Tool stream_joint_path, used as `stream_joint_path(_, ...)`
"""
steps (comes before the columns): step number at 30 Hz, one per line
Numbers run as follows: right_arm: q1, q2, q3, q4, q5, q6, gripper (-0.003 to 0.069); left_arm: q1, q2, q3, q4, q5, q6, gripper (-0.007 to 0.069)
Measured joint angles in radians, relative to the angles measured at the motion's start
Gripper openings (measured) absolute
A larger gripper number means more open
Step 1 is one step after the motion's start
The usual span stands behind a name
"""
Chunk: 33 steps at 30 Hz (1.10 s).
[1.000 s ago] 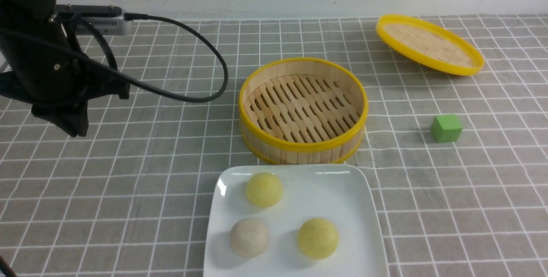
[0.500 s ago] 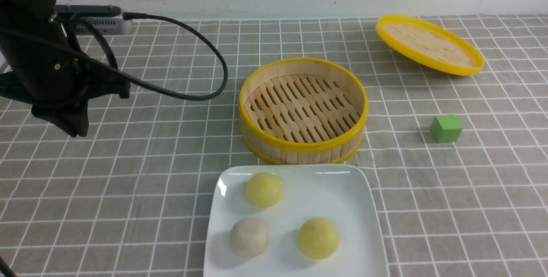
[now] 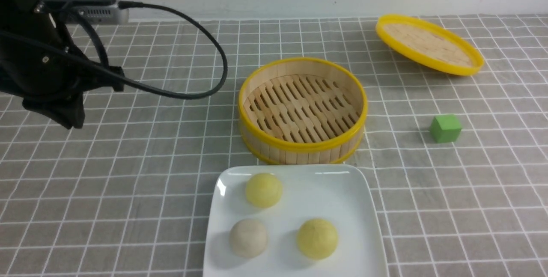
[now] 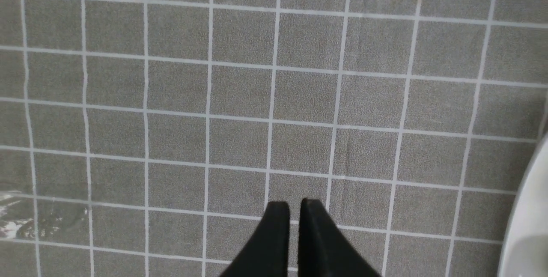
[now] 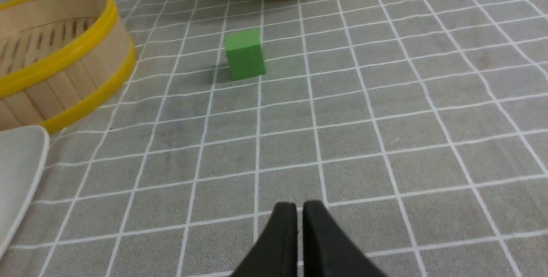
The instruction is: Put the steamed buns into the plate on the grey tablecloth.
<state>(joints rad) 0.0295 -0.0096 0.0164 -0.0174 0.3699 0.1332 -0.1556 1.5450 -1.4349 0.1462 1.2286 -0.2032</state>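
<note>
Three steamed buns lie in the white square plate (image 3: 342,200) at the near middle of the grey tablecloth (image 3: 150,174): a pale yellow one (image 3: 263,189) at the back, an off-white one (image 3: 248,237) front left, a pale yellow one (image 3: 317,238) front right. My left arm (image 3: 47,75) hangs over the cloth far to the left of the plate. In its wrist view the left gripper (image 4: 294,203) is shut and empty above bare cloth, the plate's edge (image 4: 531,225) off to one side. The right gripper (image 5: 299,205) is shut and empty over the cloth; the front view does not show it.
An empty bamboo steamer basket (image 3: 299,150) stands just behind the plate. Its yellow-rimmed lid (image 3: 429,44) rests tilted at the back right. A green cube (image 3: 445,128) sits right of the basket, ahead of the right gripper (image 5: 245,54). A black cable (image 3: 205,46) loops from the left arm.
The left arm has drifted up and a little further left, away from the plate. The buns, plate, basket, lid and cube have stayed put.
</note>
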Motion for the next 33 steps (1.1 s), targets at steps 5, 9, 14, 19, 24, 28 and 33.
stream_joint_path(5,-0.023,0.000,-0.002,0.000,0.007,0.000,0.0057,0.000,-0.197,0.000,0.013,0.008,0.022,0.0055)
stream_joint_path(9,-0.024,0.000,-0.002,0.000,0.009,0.000,0.0060,0.000,-0.336,0.017,0.036,0.008,0.023,0.0055)
stream_joint_path(14,-0.024,-0.001,-0.002,0.000,0.010,0.000,0.0063,0.000,-0.536,0.140,0.025,0.008,0.021,0.0055)
stream_joint_path(19,-0.024,-0.001,-0.002,0.000,0.010,0.000,0.0071,0.000,-0.851,0.460,-0.123,-0.082,0.022,0.0055)
stream_joint_path(24,-0.024,-0.001,-0.002,0.000,0.010,0.000,0.0076,0.000,-1.097,0.761,-0.240,-0.400,0.053,0.0056)
stream_joint_path(28,-0.024,-0.001,-0.003,0.000,0.010,0.000,0.0081,0.000,-1.205,0.926,-0.257,-0.602,0.060,0.0066)
stream_joint_path(33,-0.024,-0.001,-0.003,0.000,0.010,0.000,0.0087,0.000,-1.265,1.052,-0.255,-0.735,0.060,0.0071)
